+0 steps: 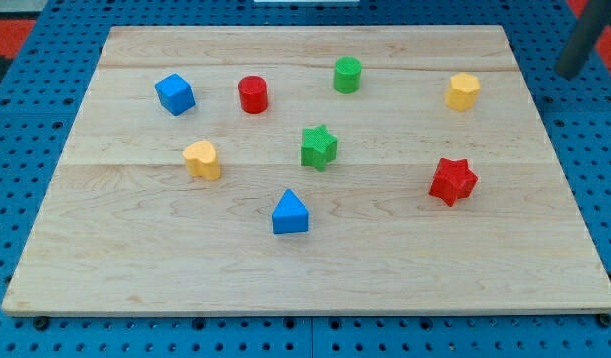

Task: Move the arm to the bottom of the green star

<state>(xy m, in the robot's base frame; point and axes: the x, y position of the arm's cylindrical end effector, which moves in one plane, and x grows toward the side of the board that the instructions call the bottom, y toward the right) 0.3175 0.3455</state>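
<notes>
The green star (pixel 318 147) stands near the middle of the wooden board (pixel 305 288). My dark rod comes in at the view's top right corner, and my tip (pixel 568 70) is past the board's right edge, over the blue pegboard. The tip is far to the right of the green star and above it in the view, and touches no block. The nearest block to the tip is the yellow hexagon (pixel 462 90).
A blue cube (pixel 174 93), a red cylinder (pixel 252 94) and a green cylinder (pixel 347 75) stand along the top. A yellow heart (pixel 202 159) is left of the star, a blue triangle (pixel 290 213) below it, a red star (pixel 453 181) at right.
</notes>
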